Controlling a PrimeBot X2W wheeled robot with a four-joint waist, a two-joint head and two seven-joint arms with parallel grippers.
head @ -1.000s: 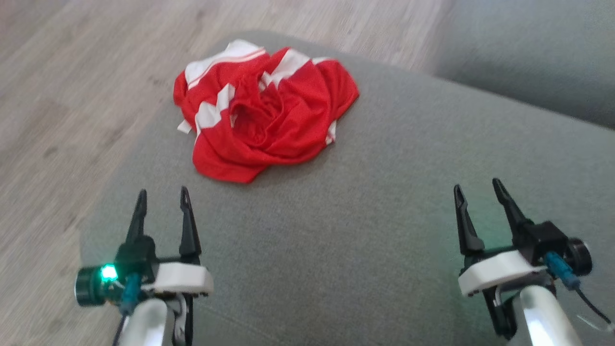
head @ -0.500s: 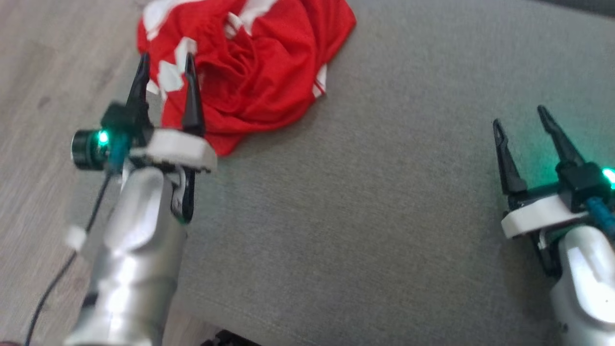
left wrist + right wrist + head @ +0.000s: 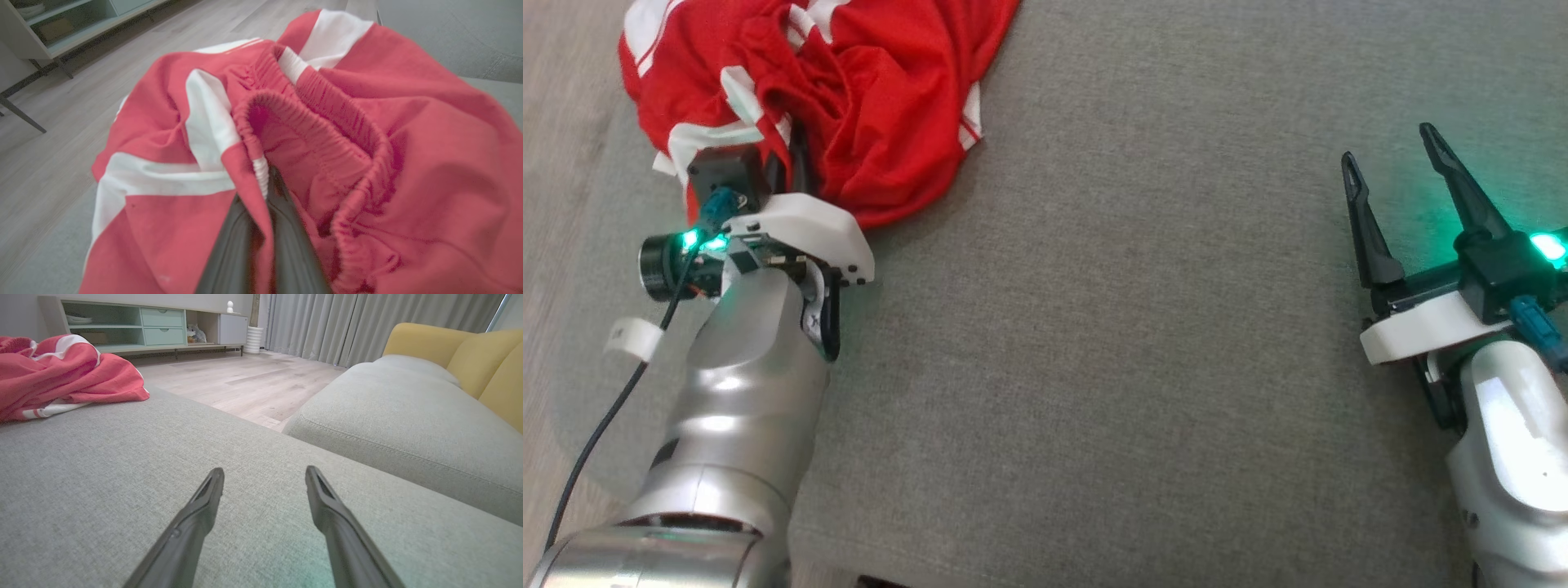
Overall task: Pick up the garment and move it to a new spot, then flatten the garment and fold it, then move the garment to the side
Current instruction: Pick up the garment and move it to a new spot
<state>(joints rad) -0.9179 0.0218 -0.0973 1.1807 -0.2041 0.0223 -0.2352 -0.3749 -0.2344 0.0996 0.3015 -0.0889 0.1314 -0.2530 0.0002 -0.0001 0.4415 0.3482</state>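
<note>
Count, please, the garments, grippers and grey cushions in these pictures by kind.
Garment: 1
Grippers: 2 (left gripper, right gripper)
Grey cushions: 2 (near cushion, far cushion)
Total: 5

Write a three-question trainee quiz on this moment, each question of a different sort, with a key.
1. True or false: the left tool is shut on a fold of the crumpled red-and-white fabric garment.
2. The right tool is: A) open and empty; B) shut on the garment; C) holding a cup.
3. What does the garment rest on?

Key: 1 true; 2 A; 3 the grey woven fabric cushion.
</note>
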